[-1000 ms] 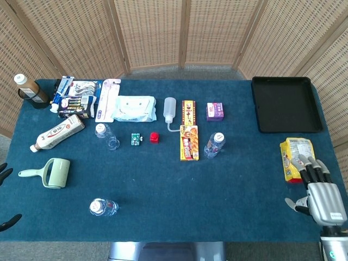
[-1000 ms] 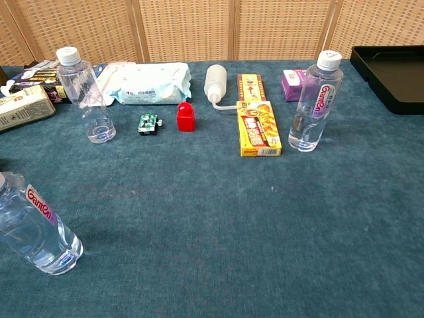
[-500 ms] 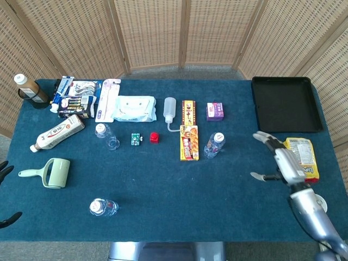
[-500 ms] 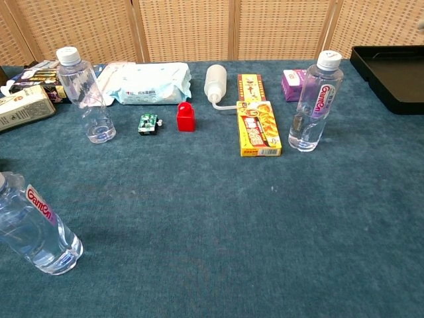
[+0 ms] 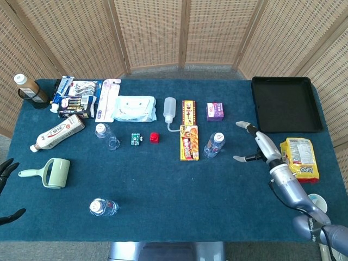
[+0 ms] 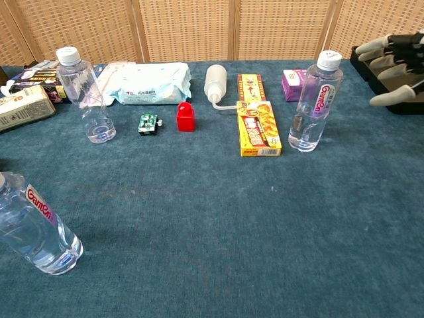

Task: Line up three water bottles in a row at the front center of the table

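Note:
Three clear water bottles stand apart on the blue table. One bottle is right of centre, beside a yellow box. A second bottle stands at mid left. The third bottle is near the front left edge. My right hand hovers open to the right of the first bottle, fingers spread toward it, not touching. My left hand shows only as dark fingertips at the left edge, holding nothing.
A black tray lies at back right, a yellow snack bag below it. Two yellow boxes, a purple box, a squeeze bottle, a wipes pack, a red block and a green lint roller crowd the back and left.
My right hand has moved from the front right corner up and leftward toward the bottle right of centre, now entering the chest view. The bottles have not moved.

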